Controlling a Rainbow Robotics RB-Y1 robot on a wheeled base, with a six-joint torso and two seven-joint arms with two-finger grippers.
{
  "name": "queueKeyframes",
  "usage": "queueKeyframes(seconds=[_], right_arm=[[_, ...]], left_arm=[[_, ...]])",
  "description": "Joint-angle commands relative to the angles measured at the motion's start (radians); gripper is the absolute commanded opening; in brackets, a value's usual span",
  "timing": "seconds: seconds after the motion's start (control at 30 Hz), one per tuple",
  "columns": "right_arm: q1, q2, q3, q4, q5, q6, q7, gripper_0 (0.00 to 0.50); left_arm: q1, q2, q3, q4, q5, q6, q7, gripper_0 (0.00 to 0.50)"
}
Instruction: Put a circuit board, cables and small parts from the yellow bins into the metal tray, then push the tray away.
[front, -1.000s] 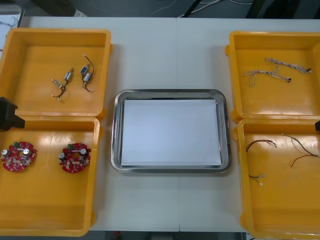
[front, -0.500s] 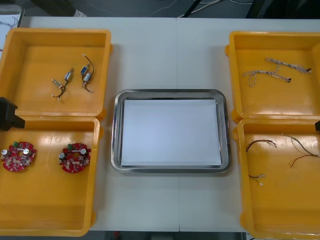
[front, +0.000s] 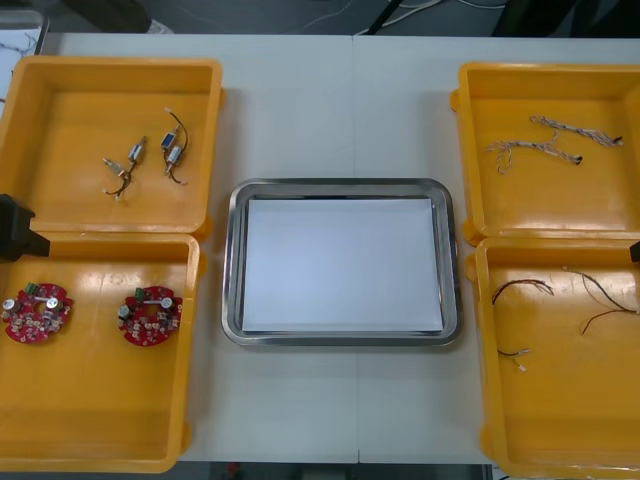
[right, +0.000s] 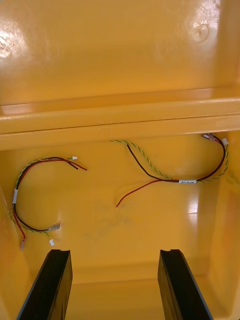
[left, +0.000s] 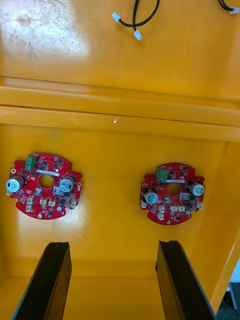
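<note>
Two round red circuit boards (left: 44, 186) flat in the near-left yellow bin (left: 120, 225), well apart, beneath the spread left pincer (left: 112, 245) — prone to skid or tilt if pinched off-centre. Under the spread right pincer (right: 112, 251), loose red and yellow cables (right: 172, 180); apt to trail and catch on the bin wall. Between the bins, metal tray (front: 340, 186), nothing in it. Too small to tell — shape of the small metal parts (front: 173, 152)

The bins (front: 90, 420) look like smooth, glossy plastic, with glare spots on their floors. The tray (front: 232, 270) has a shiny metal rim and a flat, matt white inside. The table (front: 340, 110) is pale and matt. My fingers (right: 50, 285) are matt black. The boards (left: 50, 200) carry shiny metal-capped bits. The cables (right: 172, 179) have smooth sheaths.
</note>
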Motion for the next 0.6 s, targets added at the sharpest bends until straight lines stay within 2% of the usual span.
queueKeyframes(seconds=[0.03, 0.6], right_arm=[[-0.017, 0.009, 0.007, -0.023, 0.007, -0.005, 0.022, 0.500], [-0.017, 0.009, 0.007, -0.023, 0.007, -0.005, 0.022, 0.500]], left_arm=[[0.011, 0.049, -0.007, -0.001, 0.008, 0.006, -0.059, 0.500], [0.011, 0.049, -0.007, -0.001, 0.008, 0.006, -0.059, 0.500]])
